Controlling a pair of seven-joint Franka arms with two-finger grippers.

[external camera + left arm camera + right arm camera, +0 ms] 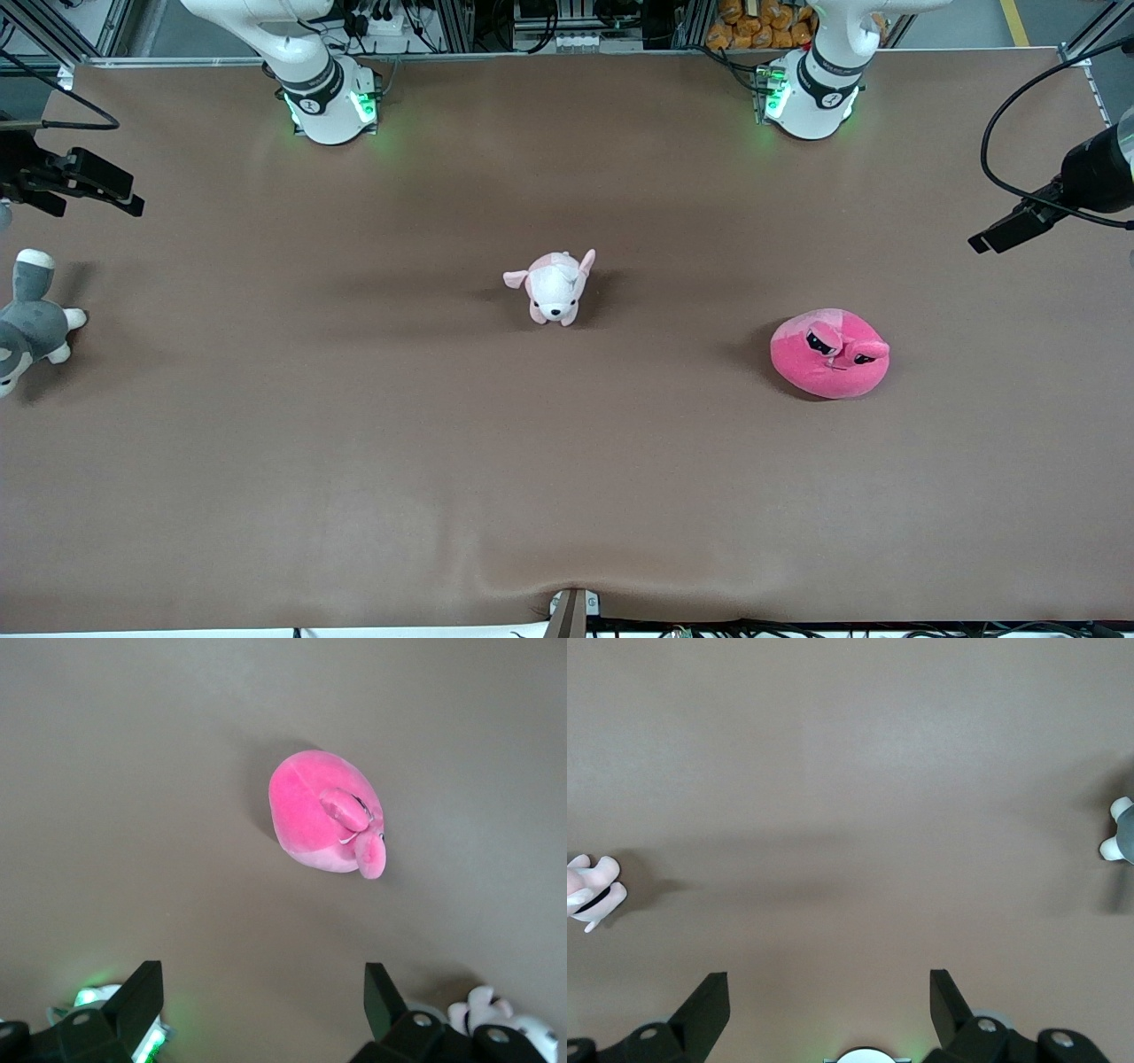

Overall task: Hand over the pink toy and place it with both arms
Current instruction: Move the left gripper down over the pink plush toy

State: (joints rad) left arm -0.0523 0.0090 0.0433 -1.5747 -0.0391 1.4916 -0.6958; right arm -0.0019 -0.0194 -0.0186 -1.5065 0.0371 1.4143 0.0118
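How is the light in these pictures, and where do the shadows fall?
Front view: even overhead light, soft shadow beside the pink toy toward the right arm's end; green glow at both bases. Left wrist view: dim, toy clear. Right wrist view: faint broad shadows on the table.

The right gripper (829,1005) hangs high over the bare brown table (850,771), its two black fingers (704,1005) spread wide apart with nothing between them. At one edge of the view part of the dog plush (592,890) lies on the table, white and pale pink, cut off by the frame. At the other edge a sliver of the grey plush (1122,831) shows, a white paw and a bit of grey body. A soft shadow band crosses the cloth between the two plushes.
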